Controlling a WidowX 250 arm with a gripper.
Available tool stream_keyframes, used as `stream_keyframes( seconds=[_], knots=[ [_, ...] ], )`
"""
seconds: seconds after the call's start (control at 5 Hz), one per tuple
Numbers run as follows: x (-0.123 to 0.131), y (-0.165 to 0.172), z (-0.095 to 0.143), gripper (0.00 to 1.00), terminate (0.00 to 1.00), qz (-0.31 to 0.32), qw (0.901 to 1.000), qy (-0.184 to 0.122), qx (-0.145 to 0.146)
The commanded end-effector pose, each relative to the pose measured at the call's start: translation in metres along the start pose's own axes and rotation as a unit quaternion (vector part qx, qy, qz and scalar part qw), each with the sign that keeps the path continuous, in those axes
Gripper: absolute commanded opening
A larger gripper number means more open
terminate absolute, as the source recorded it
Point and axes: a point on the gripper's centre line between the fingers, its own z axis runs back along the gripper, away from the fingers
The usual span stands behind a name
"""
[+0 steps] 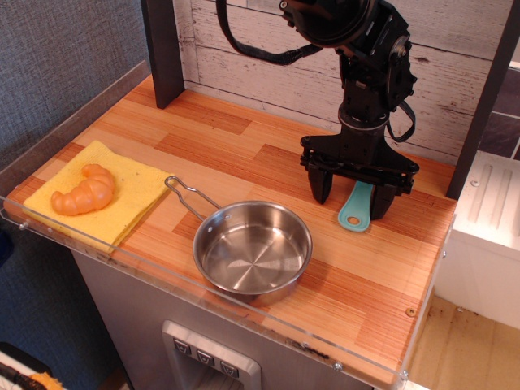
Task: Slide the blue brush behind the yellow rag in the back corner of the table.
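Note:
The blue brush (356,210) lies on the table (244,150) at the right. Only its teal handle with the hole shows; the bristle end is hidden under the gripper. My black gripper (353,197) is lowered over the brush with its two fingers open, one on each side of the handle, tips near the table top. The yellow rag (101,193) lies flat at the front left corner, far from the brush.
An orange croissant toy (84,190) lies on the rag. A steel pan (253,248) with a wire handle stands at the front middle. A dark post (162,50) stands at the back left; a white plank wall (260,49) runs behind. A clear rim (203,296) edges the front.

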Motion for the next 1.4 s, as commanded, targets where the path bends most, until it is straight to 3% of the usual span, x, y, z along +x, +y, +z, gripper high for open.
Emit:
stream_keyframes(
  seconds=[0.0,0.4,0.6,0.8,1.2],
  knots=[
    [0.011,0.006,0.015,0.00,0.00,-0.016,0.9997,-0.019,-0.009],
    [0.021,0.019,0.033,0.00,0.00,-0.024,0.9992,-0.016,-0.029],
    [0.036,0.038,0.078,0.00,0.00,-0.038,0.9961,-0.053,-0.060],
    [0.046,0.089,0.110,0.00,0.00,-0.029,0.9942,-0.079,-0.067],
    [0.049,0.183,0.083,0.00,0.00,-0.036,0.9991,-0.024,0.006]
  ],
)
